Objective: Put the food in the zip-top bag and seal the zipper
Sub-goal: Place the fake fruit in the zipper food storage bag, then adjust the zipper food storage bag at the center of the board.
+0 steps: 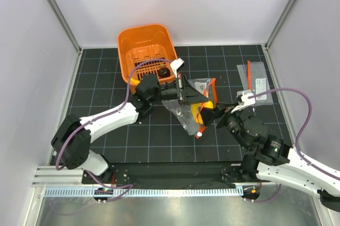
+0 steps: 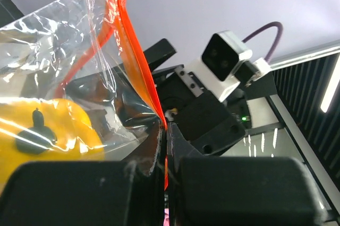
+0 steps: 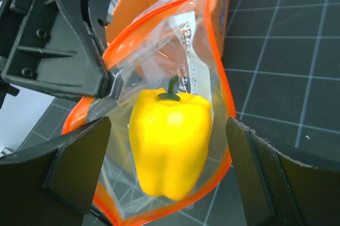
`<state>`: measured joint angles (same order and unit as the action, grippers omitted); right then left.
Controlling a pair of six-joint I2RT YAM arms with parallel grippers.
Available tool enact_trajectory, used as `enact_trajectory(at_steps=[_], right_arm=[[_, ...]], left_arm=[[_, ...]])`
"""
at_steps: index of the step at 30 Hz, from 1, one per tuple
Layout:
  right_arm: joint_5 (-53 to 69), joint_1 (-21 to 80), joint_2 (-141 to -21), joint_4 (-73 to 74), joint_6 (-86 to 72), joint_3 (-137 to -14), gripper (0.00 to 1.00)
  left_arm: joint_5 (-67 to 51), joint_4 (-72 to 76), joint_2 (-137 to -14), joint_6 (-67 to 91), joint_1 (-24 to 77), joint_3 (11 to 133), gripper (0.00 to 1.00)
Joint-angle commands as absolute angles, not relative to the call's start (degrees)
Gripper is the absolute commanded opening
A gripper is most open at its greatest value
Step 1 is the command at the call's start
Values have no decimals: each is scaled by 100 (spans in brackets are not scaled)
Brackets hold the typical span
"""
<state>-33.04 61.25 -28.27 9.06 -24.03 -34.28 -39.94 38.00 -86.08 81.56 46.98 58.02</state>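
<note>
The zip-top bag (image 1: 190, 110) hangs open between my grippers. My left gripper (image 1: 183, 92) is shut on its red-orange zipper (image 2: 139, 72) strip, and the left wrist view (image 2: 166, 130) shows that strip pinched between the jaws. A yellow toy pepper (image 3: 170, 146) sits in the bag's mouth (image 3: 159, 50), ringed by the zipper (image 3: 219, 50). My right gripper (image 3: 169, 130) is open, its fingers wide on either side of the pepper without touching it. In the top view the right gripper (image 1: 217, 110) is at the bag's right side. A dark brown round food (image 1: 163, 70) lies in the basket.
An orange basket (image 1: 139, 45) stands at the back, just behind the left gripper. A narrower clear pouch with a white label (image 1: 258, 83) lies at the right back of the black grid mat (image 1: 106, 77). Grey walls enclose the mat on three sides.
</note>
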Motion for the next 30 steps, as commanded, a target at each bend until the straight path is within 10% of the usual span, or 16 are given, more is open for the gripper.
enact_trajectory(at_steps=[1, 11, 17, 30], right_arm=[[-3726, 6108, -3207, 2257, -2856, -4409, 97], [-3753, 6100, -3058, 3611, -3181, -5273, 81], [-4139, 6108, -3401, 4297, -3182, -5563, 53], [-4315, 5995, -4297, 4395, -3138, -5695, 57]], left_arm=[[-3885, 3612, -8367, 7910, 4623, 6056, 0], [-3841, 3419, -8367, 7805, 4439, 6047, 0], [-3850, 3323, -8227, 7743, 4412, 6021, 0], [-3858, 3164, -8051, 7673, 4403, 6003, 0]])
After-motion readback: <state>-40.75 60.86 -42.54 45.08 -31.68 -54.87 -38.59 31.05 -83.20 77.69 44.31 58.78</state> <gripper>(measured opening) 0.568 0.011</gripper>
